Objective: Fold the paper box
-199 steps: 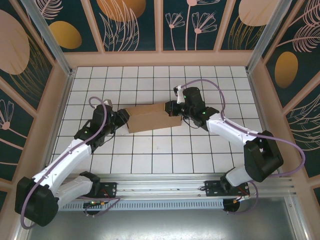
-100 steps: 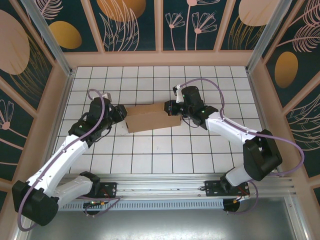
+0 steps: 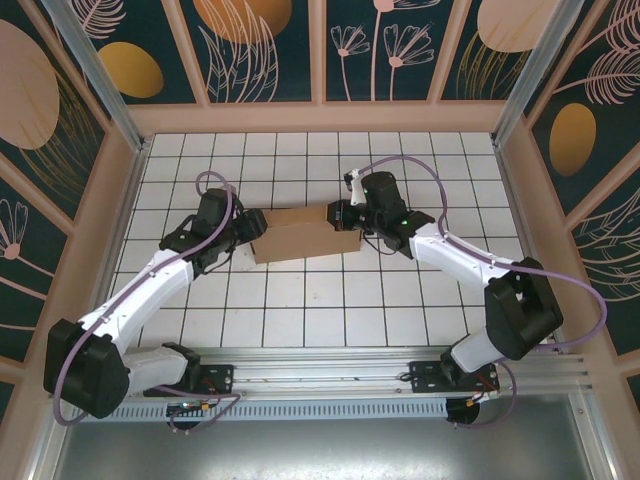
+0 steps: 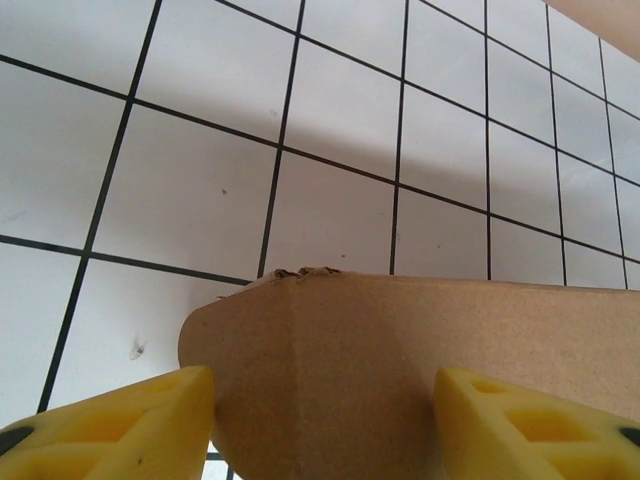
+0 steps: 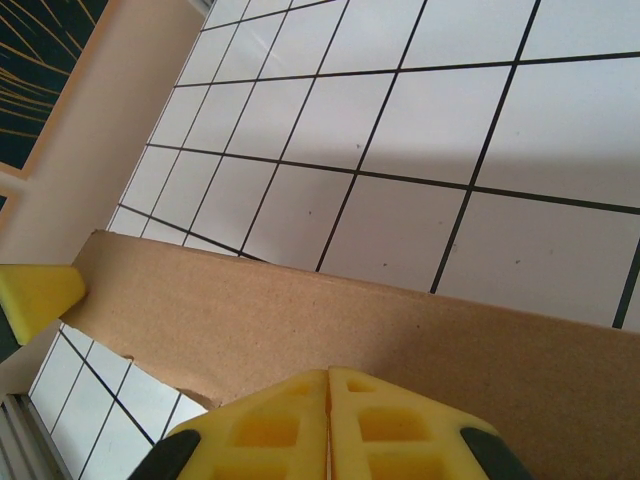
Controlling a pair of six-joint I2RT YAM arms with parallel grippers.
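The plain brown corrugated cardboard paper box (image 3: 305,236) is laid mid-way across the white gridded desk (image 3: 300,300), long axis left to right, its left end flap straddled by the spread left pincer (image 4: 320,400), its right end met by the right pincer (image 5: 328,385), pressed together.

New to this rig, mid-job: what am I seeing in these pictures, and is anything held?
Two white robot arms are bolted at the near edge of a tiled table. One picture looks down from above and behind them; the other two come from a camera on each wrist, showing that gripper's yellow fingers. A brown paper box lies between the arms. The left gripper is open, a box flap between its fingers. The right gripper is shut at the box's wall; whether it pinches cardboard is unclear.
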